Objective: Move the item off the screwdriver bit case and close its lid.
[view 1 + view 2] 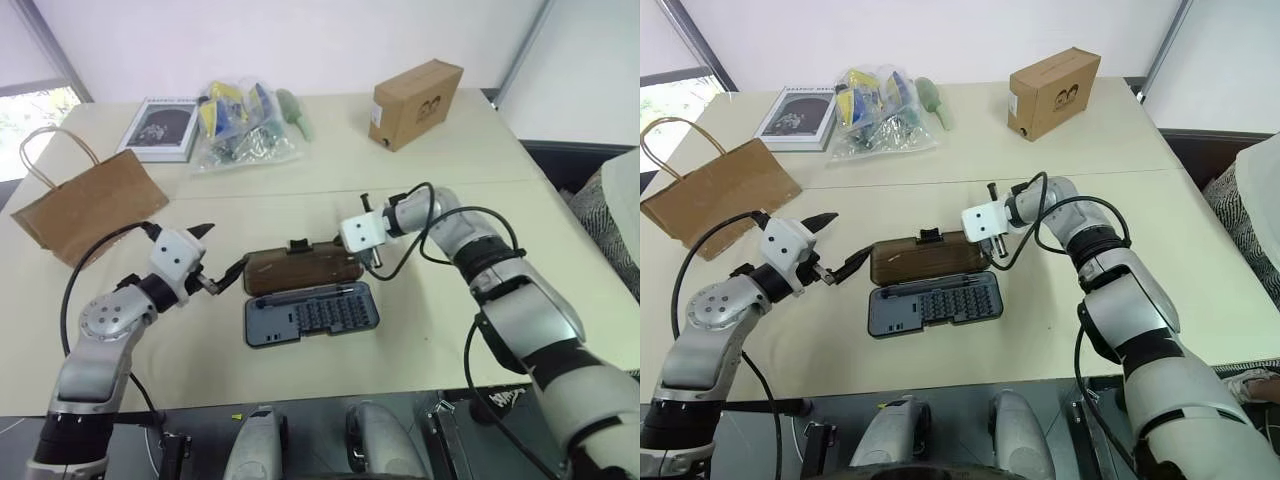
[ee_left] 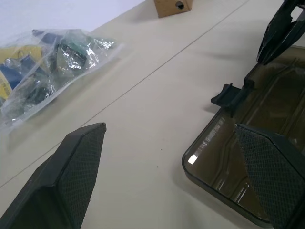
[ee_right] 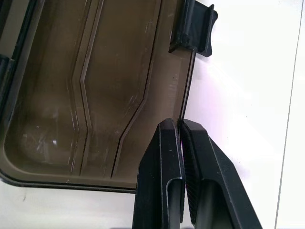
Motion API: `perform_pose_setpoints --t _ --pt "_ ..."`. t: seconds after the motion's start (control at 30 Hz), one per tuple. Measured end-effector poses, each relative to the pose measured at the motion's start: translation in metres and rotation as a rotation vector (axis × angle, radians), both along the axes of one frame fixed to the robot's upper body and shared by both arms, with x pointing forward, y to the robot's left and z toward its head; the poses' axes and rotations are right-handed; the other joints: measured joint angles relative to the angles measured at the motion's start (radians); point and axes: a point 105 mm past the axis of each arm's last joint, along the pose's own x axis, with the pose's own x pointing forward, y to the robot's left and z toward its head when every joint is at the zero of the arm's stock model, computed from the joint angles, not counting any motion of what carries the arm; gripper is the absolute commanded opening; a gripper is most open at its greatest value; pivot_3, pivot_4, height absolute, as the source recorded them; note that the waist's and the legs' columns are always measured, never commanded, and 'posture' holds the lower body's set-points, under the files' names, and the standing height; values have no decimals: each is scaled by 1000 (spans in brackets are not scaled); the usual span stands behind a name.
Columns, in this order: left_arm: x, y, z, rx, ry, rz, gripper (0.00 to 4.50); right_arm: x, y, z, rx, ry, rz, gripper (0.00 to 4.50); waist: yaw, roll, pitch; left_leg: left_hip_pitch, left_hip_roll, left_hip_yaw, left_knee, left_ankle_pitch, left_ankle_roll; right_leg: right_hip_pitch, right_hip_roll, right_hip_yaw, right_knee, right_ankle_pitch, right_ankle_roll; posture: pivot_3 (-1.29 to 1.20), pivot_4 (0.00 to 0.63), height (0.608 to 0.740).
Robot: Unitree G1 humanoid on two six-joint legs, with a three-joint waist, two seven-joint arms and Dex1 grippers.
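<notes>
Paper bag (image 1: pixel 85 205) stands at far left of the counter (image 1: pixel 440 330), well clear of the screwdriver bit case (image 1: pixel 311 313). My left end effector (image 1: pixel 205 255) hovers wide open, empty, just left of the lid (image 1: pixel 300 268). Lid lies flat open behind the bit tray. My right end effector (image 3: pixel 182 129) is pinched shut on the lid's long outer edge near its latch tab (image 3: pixel 195 28).

A wide cream table (image 1: pixel 300 190) fills the room's middle, a seam running across it from nine to three o'clock. A plain white wall (image 1: pixel 300 40) rises at twelve, with a bright window (image 1: pixel 30 115) at ten
</notes>
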Motion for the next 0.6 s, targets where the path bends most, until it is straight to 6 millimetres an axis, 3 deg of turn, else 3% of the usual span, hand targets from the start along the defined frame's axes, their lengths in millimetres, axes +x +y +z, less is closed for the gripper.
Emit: perform_pose_setpoints --t 0.37,0.6 --pt "1 -6 -2 13 4 -20 4500 2 -16 0 -32 22 -41 63 3 0 0 0 0 0 0 0 0 0 0 0 0 0 0 0 150 740" --pt "1 -7 -3 13 6 -22 4500 1 -16 2 -25 26 -47 63 2 0 0 0 0 0 0 0 0 0 0 0 0 0 0 0 150 740"
